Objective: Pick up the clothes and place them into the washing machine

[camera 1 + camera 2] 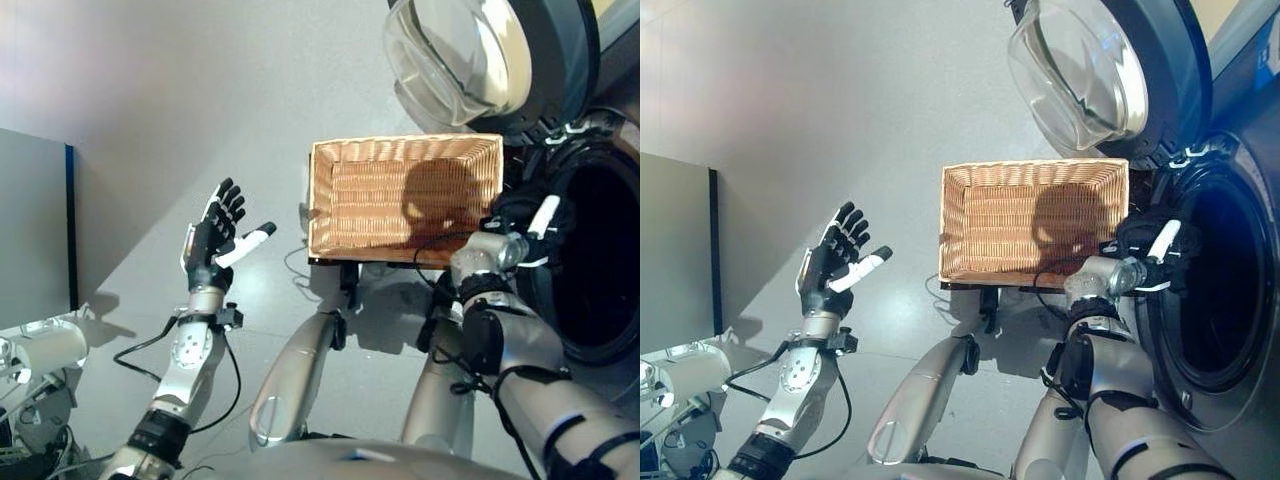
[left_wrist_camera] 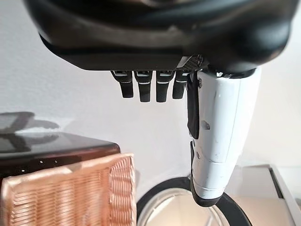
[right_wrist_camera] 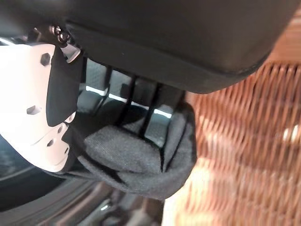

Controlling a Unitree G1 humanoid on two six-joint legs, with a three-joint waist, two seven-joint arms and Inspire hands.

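The wicker basket (image 1: 400, 195) rests on the low dark box beside the washing machine (image 1: 600, 270), whose round glass door (image 1: 455, 55) stands open. No clothes lie in the basket. My right hand (image 1: 525, 225) is at the machine's dark opening, past the basket's right end. In the right wrist view its fingers (image 3: 117, 94) and white thumb are curled round a bunched dark grey cloth (image 3: 136, 160). My left hand (image 1: 220, 235) is raised over the floor to the left of the basket, fingers straight and spread, holding nothing; the left wrist view shows its fingers (image 2: 146, 84).
A grey cabinet with a dark edge (image 1: 35, 230) stands at the far left. The low dark box (image 2: 51, 150) shows under the basket. Grey floor lies between my left hand and the basket.
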